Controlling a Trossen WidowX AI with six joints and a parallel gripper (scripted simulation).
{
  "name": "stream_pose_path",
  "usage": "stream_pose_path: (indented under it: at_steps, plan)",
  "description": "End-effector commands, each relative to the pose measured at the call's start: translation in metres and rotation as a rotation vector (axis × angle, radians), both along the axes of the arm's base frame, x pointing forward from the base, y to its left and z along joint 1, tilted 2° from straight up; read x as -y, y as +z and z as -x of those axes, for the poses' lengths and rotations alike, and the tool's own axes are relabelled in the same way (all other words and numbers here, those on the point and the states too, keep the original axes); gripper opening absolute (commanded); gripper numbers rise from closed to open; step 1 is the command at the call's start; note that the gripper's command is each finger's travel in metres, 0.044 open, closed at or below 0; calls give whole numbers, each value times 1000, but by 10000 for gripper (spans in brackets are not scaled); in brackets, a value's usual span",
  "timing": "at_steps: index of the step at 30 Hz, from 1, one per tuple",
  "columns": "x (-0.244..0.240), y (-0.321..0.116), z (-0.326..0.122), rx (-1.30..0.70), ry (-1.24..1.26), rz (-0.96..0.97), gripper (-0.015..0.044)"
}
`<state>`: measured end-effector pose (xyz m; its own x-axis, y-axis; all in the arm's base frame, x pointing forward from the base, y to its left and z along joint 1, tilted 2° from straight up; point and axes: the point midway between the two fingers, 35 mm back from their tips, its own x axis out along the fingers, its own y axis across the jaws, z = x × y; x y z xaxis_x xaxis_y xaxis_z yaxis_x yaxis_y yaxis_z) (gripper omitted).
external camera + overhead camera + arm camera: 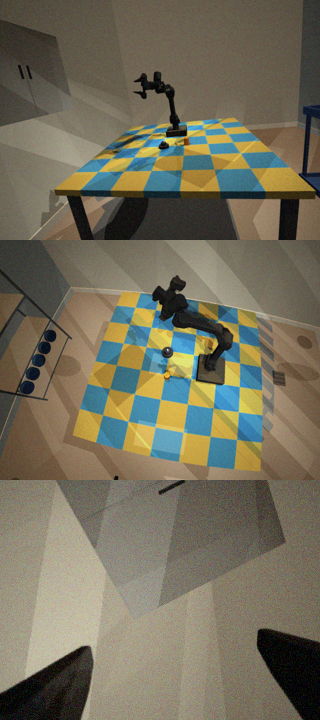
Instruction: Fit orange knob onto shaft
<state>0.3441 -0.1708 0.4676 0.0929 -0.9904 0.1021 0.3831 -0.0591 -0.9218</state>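
The orange knob [166, 375] [186, 141] stands on the checkered table as a small cylinder. Its underside and hole are hidden. The dark round pedestal [167, 354] [163, 146] stands apart from the knob, and its small silver shaft [167, 350] is bare. The direction of the shaft's flat side is too small to tell. My gripper [165, 286] [133, 86] [176, 646] is open and empty, high above the table and well away from both knob and pedestal. Its fingers point roughly level towards the wall. The wrist view shows neither knob nor pedestal.
The checkered blue and yellow table [171, 413] [165, 161] carries the arm's square base [211, 373] [176, 132], near the knob and pedestal. A rack with several dark blue round things [38, 360] stands off the table. A cabinet [28, 74] [210, 545] is on the wall side.
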Motion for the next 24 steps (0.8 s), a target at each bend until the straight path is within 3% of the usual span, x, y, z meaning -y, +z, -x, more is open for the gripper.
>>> stream_pose_path:
  at_steps: [1,4,10,17,24]
  plan:
    - [0,0,0,0,0,0,426]
    - [-2,0,-8,13,49,13,440]
    - [-46,-40,-72,-239,353,48,440]
    - [-116,-117,-119,-546,723,2,440]
    - [-193,-210,-118,-863,1064,-148,440]
